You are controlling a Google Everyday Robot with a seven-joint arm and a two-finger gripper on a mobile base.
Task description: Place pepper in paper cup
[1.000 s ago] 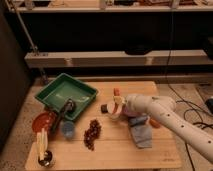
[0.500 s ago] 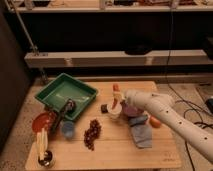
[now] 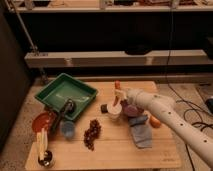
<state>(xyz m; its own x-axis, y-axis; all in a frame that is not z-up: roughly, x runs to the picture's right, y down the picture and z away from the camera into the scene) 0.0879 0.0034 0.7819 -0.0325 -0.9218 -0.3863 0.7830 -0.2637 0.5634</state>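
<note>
The slim orange-red pepper (image 3: 117,85) stands nearly upright in my gripper (image 3: 118,95), which is shut on its middle. Directly below it is the white paper cup (image 3: 114,112), upright on the wooden table (image 3: 110,155); the pepper's lower end is at or just above the cup's rim. My white arm (image 3: 165,117) reaches in from the lower right and hides part of the table behind it.
A purple bowl (image 3: 131,109) sits right of the cup, with a blue cloth (image 3: 142,134) and an orange fruit (image 3: 155,121) nearby. A small dark object (image 3: 104,108) sits left of the cup. Further left are grapes (image 3: 91,133), a light blue cup (image 3: 67,129), a green tray (image 3: 65,94) and a red bowl (image 3: 42,121).
The gripper with the pepper has stayed over the white cup and risen slightly. The forearm has shifted, uncovering the orange fruit at the right.
</note>
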